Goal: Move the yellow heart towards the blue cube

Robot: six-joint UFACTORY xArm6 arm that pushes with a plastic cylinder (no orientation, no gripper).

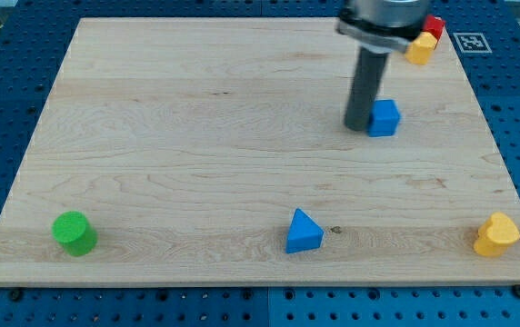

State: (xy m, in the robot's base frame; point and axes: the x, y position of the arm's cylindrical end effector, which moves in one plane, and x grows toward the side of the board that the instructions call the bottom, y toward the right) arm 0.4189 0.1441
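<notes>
The yellow heart (496,234) lies near the board's bottom right corner. The blue cube (385,117) sits in the upper right part of the board. My tip (357,126) stands right against the cube's left side, far from the heart, up and to the left of it.
A blue triangular block (304,232) lies at bottom centre. A green cylinder (74,232) stands at bottom left. A yellow block (419,47) and a red block (434,26) sit together at the top right edge. The wooden board (196,136) rests on a blue pegboard table.
</notes>
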